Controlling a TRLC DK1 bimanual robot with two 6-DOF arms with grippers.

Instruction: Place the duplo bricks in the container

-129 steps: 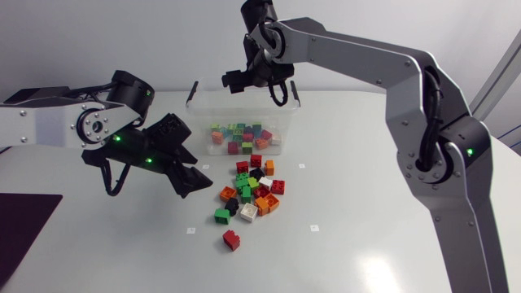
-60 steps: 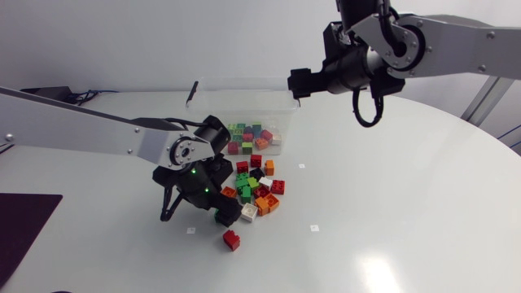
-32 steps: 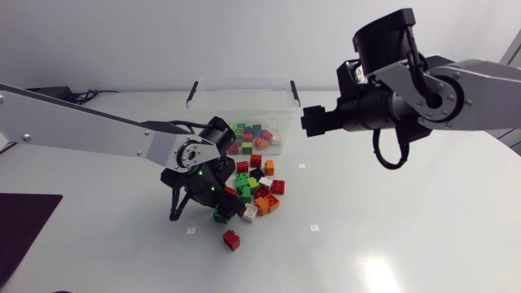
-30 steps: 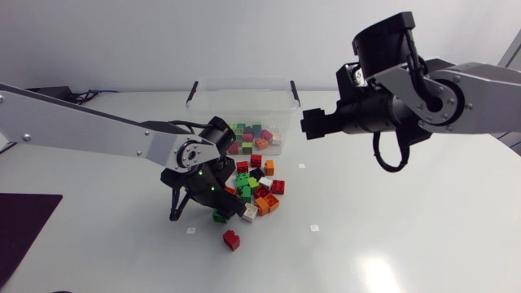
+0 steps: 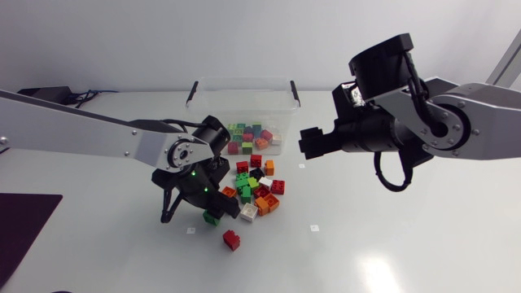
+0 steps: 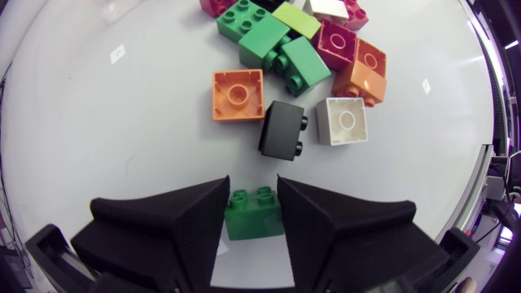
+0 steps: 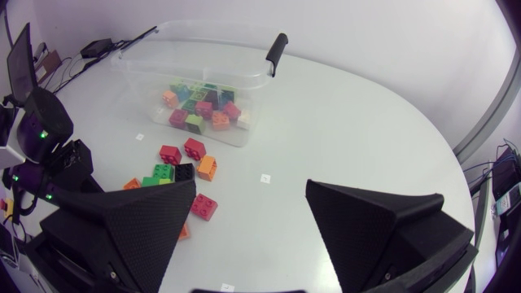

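Left wrist view has the left gripper (image 6: 252, 181) clamped on a green brick (image 6: 254, 216), one finger against each side, at the pile's near left edge, with a black brick (image 6: 281, 129) and a white brick (image 6: 342, 120) just ahead. I judge the step in hand to be carrying this brick to the container (image 5: 203, 112), which stands far and central, just beyond the pile (image 5: 256, 185). Lift straight up first so the neighbours are not dragged, keep the grip square, cross the near wall with room to spare, and let go low over the bricks inside. The right gripper (image 7: 251, 187) hangs to the container's right, fingers wide apart and empty; steer clear of it. Counted: one container, one held brick, one lone red brick (image 5: 231, 239) nearest, roughly fifteen in the pile. Those inside are too crowded to count.
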